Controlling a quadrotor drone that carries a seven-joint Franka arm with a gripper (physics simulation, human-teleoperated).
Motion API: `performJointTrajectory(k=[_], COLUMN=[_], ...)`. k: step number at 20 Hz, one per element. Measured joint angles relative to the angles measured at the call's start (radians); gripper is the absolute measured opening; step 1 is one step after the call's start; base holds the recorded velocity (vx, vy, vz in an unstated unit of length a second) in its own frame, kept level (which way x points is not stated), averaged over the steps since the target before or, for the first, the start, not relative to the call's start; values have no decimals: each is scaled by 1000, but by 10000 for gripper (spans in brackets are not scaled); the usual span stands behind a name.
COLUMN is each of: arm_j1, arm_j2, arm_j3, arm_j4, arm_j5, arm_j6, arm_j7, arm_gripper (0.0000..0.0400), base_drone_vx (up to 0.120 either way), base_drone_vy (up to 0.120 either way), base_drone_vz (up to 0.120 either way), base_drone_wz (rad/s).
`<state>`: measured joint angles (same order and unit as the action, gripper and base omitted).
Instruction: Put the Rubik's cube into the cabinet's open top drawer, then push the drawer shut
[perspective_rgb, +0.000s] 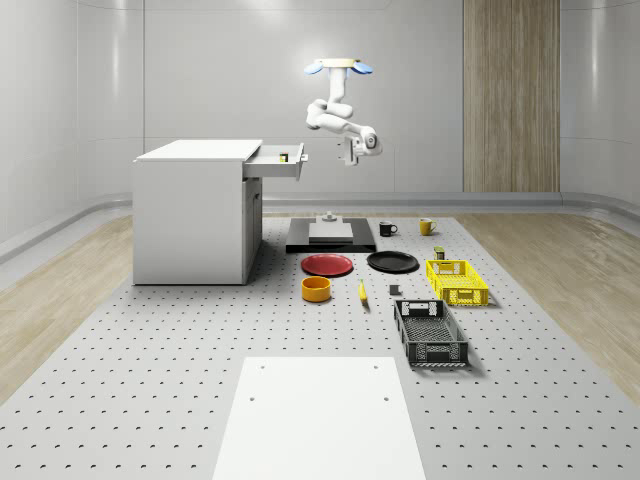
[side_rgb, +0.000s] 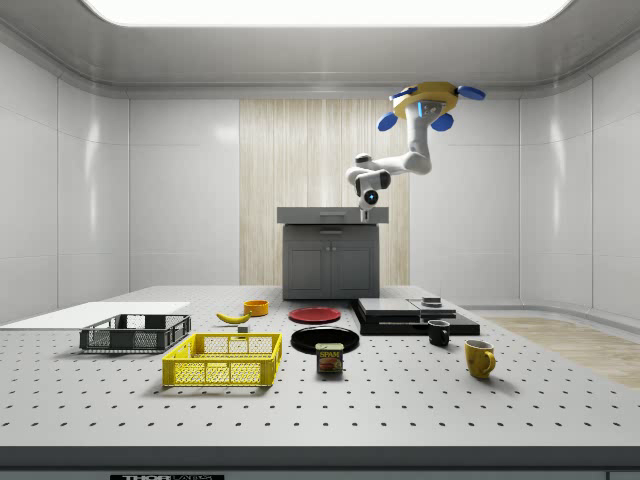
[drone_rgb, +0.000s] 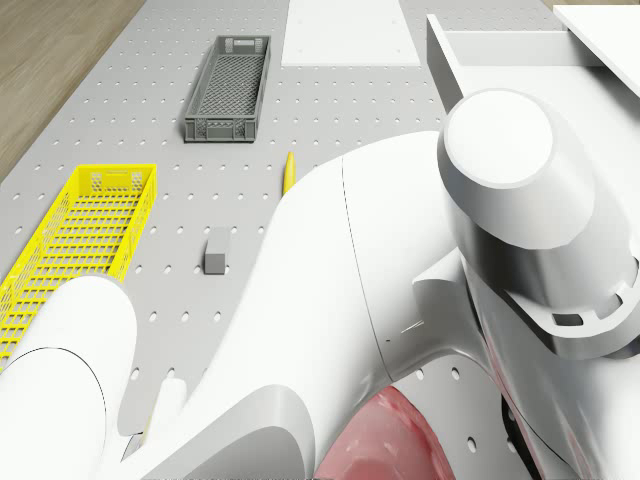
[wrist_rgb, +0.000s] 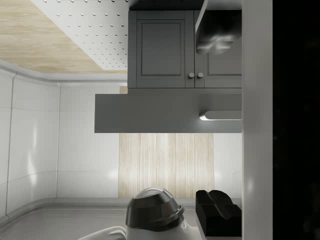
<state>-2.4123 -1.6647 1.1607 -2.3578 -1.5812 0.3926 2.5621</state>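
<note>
While drone (perspective_rgb: 338, 67) hovers, gripper (perspective_rgb: 348, 160) beside drawer (perspective_rgb: 277, 161) — cube seemingly inside.

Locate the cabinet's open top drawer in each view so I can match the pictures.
Whole-scene view: the drawer juts from the cabinet top toward that view's right.
Side view: drawer front at centre, above the cabinet doors.
Drone view: drawer open box beside the arm.
Wrist view: drawer front, the grey band with a handle.
Shared landmark: the cabinet.
</note>
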Motion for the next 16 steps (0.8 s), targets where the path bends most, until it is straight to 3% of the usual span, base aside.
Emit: performJointTrajectory(k=[2,4,7,11,16], arm_j1=[-5,-8,-11,-12,-12], arm_j2=[3,5,8,11,14], arm_j3=[-3,-5,-7,-8,-9], arm_j4=[5,8,11,13,14], arm_j5=[2,3,3,3,2], arm_j6=[-7,-12,-18,-23,-27], arm_j7=[4,6,8,10,11], arm_gripper=[377,270,183,134,113], base_drone_vx=[0,0,0,0,0], base_drone_vy=[-120,-120,-67,-120,-120], base_drone_vz=[-120,-120,-53,0,0], base_drone_wz=[0,0,0,0,0])
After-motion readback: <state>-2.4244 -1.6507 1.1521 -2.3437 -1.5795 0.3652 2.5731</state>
